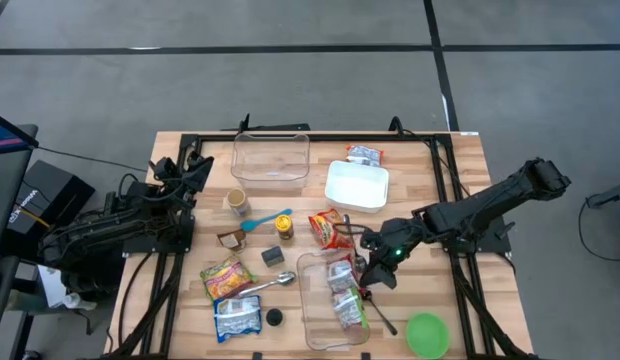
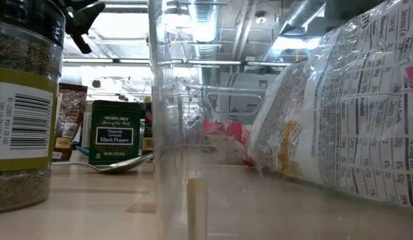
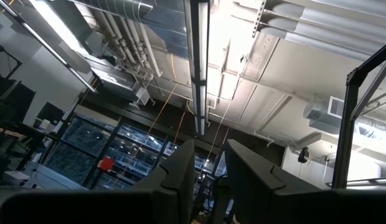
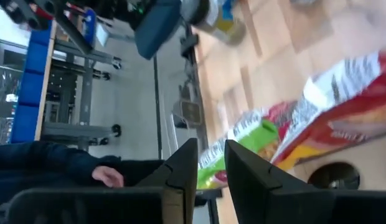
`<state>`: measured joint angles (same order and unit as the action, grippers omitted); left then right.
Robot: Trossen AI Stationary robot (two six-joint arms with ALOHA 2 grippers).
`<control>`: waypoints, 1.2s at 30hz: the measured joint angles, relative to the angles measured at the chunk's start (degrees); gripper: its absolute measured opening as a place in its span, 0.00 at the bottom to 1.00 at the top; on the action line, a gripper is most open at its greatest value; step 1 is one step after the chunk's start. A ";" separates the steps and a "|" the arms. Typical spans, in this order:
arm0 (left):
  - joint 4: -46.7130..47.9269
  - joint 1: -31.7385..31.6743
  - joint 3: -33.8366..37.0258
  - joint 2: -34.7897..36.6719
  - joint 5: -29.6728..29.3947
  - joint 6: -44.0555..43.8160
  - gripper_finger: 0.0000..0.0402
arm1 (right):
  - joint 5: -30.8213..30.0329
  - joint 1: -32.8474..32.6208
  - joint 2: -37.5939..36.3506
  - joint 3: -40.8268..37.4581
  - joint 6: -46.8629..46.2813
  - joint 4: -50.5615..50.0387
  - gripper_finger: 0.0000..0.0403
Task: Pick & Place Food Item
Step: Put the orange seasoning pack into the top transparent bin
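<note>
My right gripper [image 1: 373,272] hangs above the right rim of a clear container [image 1: 312,330] near the table's front edge. Its fingers [image 4: 183,165] stand a little apart with nothing between them. Silver-and-green food packets [image 1: 344,300] lie inside the container, and the low view shows one leaning against its wall [image 2: 346,107]. A red noodle packet [image 1: 330,228] lies flat on the table just beyond the container. My left gripper [image 1: 193,170] is parked at the table's left edge, pointing up at the ceiling, its fingers [image 3: 180,171] slightly apart and empty.
A white tub [image 1: 356,186], a second clear container [image 1: 271,158] and a snack packet [image 1: 365,155] stand at the back. A cup [image 1: 238,203], spice jar [image 1: 283,228], pepper tin [image 2: 115,132], metal spoon [image 1: 270,284] and two packets [image 1: 227,278] lie left. A green bowl [image 1: 427,335] sits front right. A person's hand [image 4: 106,177] shows beyond the table.
</note>
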<state>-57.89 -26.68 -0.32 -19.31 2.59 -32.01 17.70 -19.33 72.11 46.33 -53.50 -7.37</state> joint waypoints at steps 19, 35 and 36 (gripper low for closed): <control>-0.02 0.00 0.00 0.02 0.00 0.00 0.21 | -26.93 -5.06 -18.60 0.00 17.42 -5.42 0.03; -0.02 -0.01 0.00 0.02 0.00 0.00 0.21 | -40.29 -3.90 -25.16 0.00 21.10 -9.80 0.03; -0.02 0.00 0.00 0.01 0.00 0.00 0.21 | -40.29 -3.26 -24.91 0.00 21.10 -9.88 0.03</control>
<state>-57.91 -26.68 -0.32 -19.29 2.59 -32.01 -22.59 -22.59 47.20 46.33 -32.40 -17.25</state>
